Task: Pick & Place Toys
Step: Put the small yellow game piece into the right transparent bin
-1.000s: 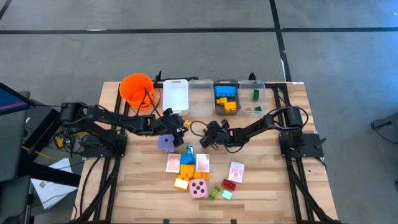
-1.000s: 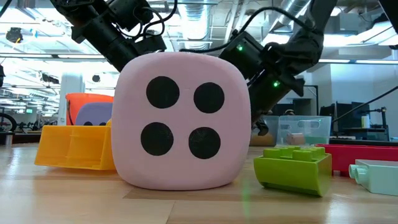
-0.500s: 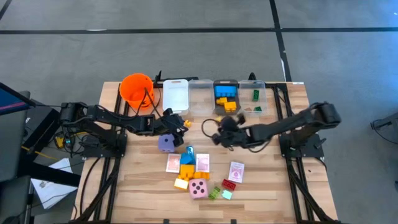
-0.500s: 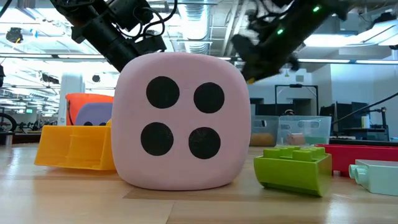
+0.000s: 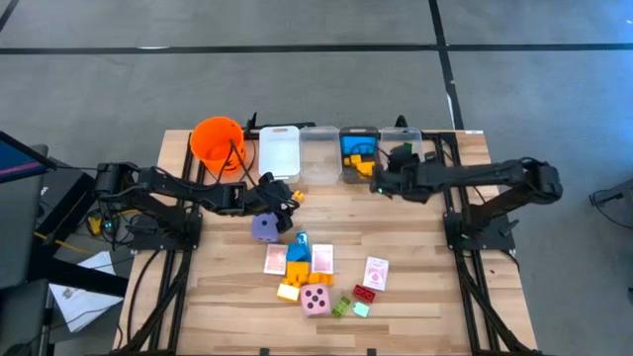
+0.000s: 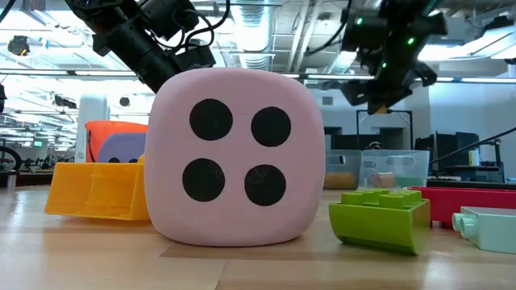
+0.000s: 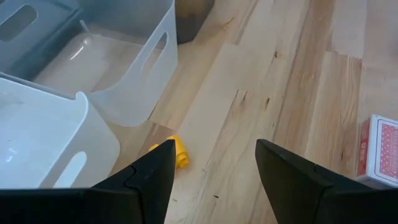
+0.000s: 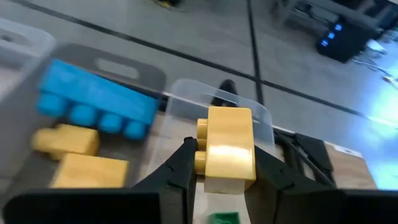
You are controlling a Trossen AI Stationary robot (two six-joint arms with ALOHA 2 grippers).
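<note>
The right gripper (image 8: 225, 177) is gripping a yellow brick (image 8: 229, 148) above the bins (image 5: 359, 150) at the table's 12 o'clock edge. The left gripper (image 7: 214, 163), fingers spread and empty, is hovering beside the purple die (image 5: 264, 226); remaining toys are lying toward 6 o'clock.

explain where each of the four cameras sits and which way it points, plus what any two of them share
High view: overhead, straight down; both arms, left gripper, right gripper by the bins.
Low view: tabletop level, looking across; pink die fills it, arms above.
Left wrist view: past its open fingers at bare table.
Right wrist view: fingers hold a yellow brick over the bins.
Shared: high and low views both show the pink die.
</note>
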